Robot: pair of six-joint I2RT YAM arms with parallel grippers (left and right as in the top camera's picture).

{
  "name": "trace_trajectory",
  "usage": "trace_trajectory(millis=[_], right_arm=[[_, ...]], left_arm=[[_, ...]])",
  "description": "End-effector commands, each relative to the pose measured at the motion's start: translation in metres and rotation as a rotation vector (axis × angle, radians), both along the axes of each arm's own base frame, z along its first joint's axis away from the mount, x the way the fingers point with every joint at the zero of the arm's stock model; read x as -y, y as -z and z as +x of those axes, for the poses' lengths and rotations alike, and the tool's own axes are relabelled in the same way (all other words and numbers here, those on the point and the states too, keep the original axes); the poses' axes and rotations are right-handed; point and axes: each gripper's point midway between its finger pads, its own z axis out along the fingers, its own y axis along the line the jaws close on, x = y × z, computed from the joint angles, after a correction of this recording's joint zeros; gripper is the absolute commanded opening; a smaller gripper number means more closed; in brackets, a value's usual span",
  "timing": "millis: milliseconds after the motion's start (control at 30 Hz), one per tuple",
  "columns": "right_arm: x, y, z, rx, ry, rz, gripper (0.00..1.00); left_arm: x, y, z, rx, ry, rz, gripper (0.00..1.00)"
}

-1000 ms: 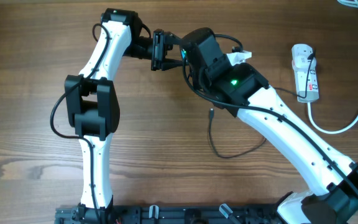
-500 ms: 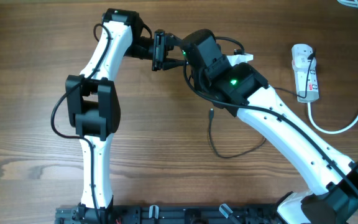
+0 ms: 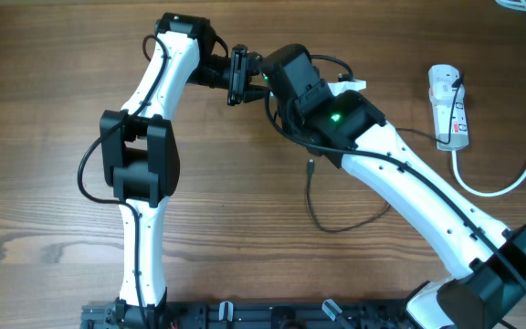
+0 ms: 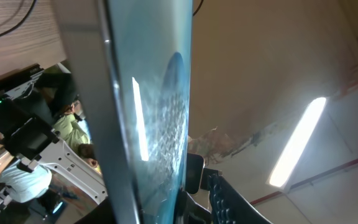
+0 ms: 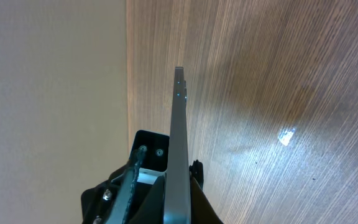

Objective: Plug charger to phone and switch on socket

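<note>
The phone (image 3: 237, 75) is held on edge above the far middle of the table, between both grippers. My left gripper (image 3: 227, 77) is part open around it from the left. My right gripper (image 3: 257, 79) is shut on it from the right. The teal screen fills the left wrist view (image 4: 160, 118), with the left jaws (image 4: 169, 208) at its lower end. The right wrist view shows its thin grey edge (image 5: 178, 124) clamped between the right jaws (image 5: 179, 193). The charger's connector tip (image 3: 310, 166) lies free on the table, its thin cable (image 3: 336, 227) looping under my right arm. The socket (image 3: 449, 114) lies at the far right with a black plug (image 3: 455, 85) in it.
The socket's thick white cord (image 3: 505, 187) curves along the right edge of the table. The table's edge (image 5: 127, 74) shows in the right wrist view. My right arm spans the table from lower right to the phone.
Both grippers, with the phone between them, have barely moved. The charger and socket have not moved.
</note>
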Motion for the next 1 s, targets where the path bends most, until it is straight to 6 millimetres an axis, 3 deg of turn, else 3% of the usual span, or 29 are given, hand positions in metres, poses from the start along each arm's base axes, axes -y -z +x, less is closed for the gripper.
trace_trajectory(millis=[0,300,500,967], right_arm=[[0.003,-0.009,0.006,0.039,0.023,-0.013,0.04],[0.01,-0.027,0.004,0.083,0.04,-0.007,0.04],[0.003,-0.028,0.002,0.077,-0.003,0.004,0.04],[0.007,-0.041,-0.002,0.102,-0.001,0.021,0.04]], left_arm=[[0.0,-0.026,-0.003,0.058,-0.002,-0.028,0.33],[0.001,-0.025,0.001,0.097,-0.002,-0.037,0.34],[0.001,-0.025,0.001,0.102,-0.002,-0.038,0.34],[0.001,-0.025,0.004,0.094,-0.003,-0.036,0.33]])
